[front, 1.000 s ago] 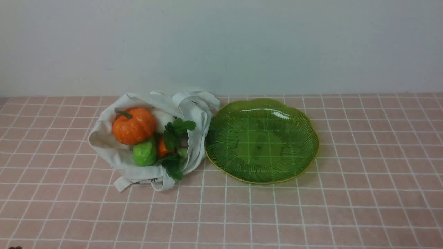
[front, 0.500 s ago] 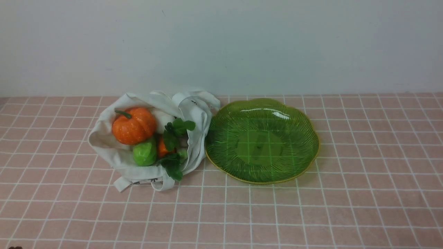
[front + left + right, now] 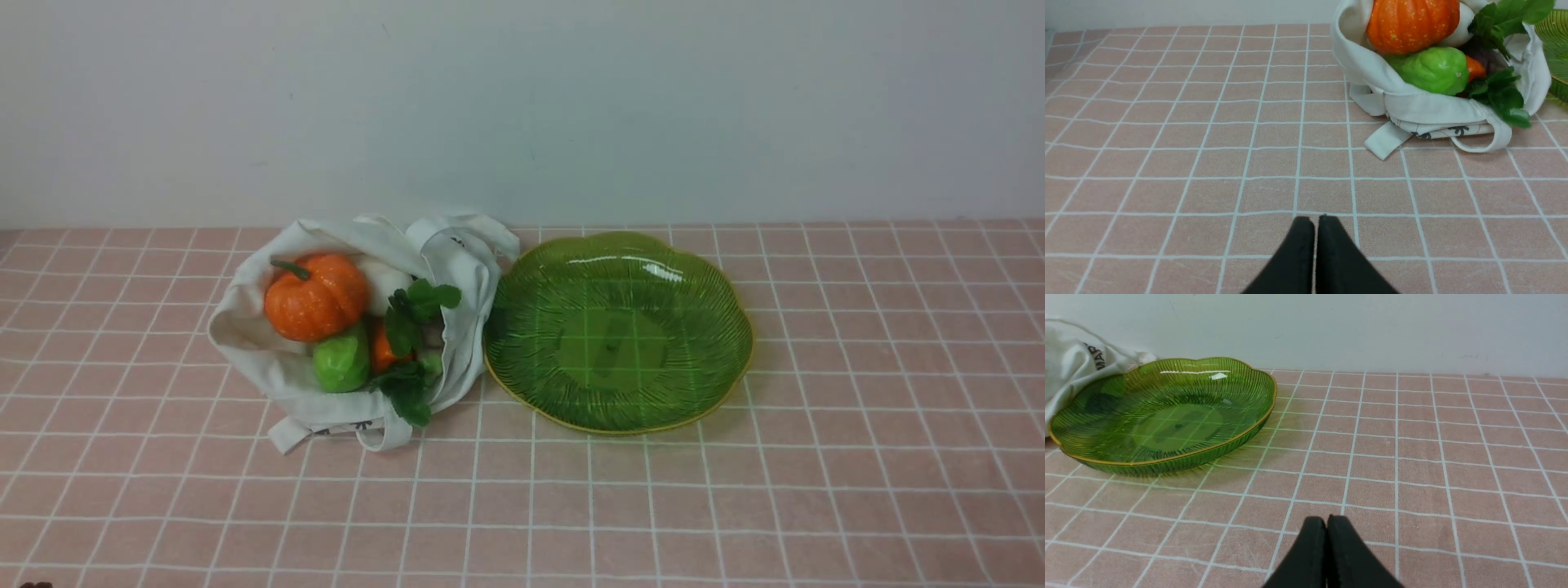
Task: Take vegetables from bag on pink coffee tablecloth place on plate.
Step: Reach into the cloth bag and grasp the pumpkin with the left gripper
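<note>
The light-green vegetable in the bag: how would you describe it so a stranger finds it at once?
An off-white bag lies open left of the green plate. Inside, in front of the big orange pumpkin, sits the light-green vegetable. Its neighbours are orange, white or dark leafy; only it is a plump pale-green lump.
</note>
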Controlling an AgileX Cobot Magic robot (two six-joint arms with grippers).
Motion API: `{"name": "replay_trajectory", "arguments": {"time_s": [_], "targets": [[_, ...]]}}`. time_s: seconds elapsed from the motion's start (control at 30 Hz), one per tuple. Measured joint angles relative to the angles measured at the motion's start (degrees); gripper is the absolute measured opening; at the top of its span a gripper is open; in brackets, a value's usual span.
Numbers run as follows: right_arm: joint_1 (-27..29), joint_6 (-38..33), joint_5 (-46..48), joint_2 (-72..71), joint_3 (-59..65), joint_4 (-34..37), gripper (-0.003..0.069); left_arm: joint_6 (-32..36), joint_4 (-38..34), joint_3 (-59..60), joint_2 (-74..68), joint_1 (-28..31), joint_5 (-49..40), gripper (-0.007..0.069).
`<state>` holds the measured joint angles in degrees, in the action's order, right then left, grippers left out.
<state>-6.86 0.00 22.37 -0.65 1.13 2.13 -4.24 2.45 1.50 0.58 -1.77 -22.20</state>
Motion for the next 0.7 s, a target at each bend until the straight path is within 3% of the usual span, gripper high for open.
{"name": "replay_trajectory", "arguments": {"time_s": [0.07,0.23,0.33,0.43,0.6,0.7], "targets": [[0.00,0.00,0.00,0.00,0.00,0.00,-0.0015,-1.87,-2.05,0.00,0.00,0.00,0.00,-0.0005],[0.00,0.00,0.00,0.00,0.00,0.00,-0.0015,-17.62,-26.51,0.04,0.00,0.00,0.06,-0.0005],[0.00,0.00,0.00,0.00,0.00,0.00,-0.0015,-20.70,-37.23,0.04,0.00,0.00,0.19,-0.0005],[0.00,0.00,0.00,0.00,0.00,0.00,-0.0015,-20.65,-41.50,0.04,0.00,0.00,0.32,-0.0005],[0.00,0.00,0.00,0.00,0.00,0.00,-0.0015,-19.41,-42.39,0.04,0.00,0.00,1.45,-0.0005],[0.00,0.00,0.00,0.00,0.00,0.00,-0.0015,-14.18,-42.80,-1.16,0.00,0.00,-0.61,-0.0005]]}}
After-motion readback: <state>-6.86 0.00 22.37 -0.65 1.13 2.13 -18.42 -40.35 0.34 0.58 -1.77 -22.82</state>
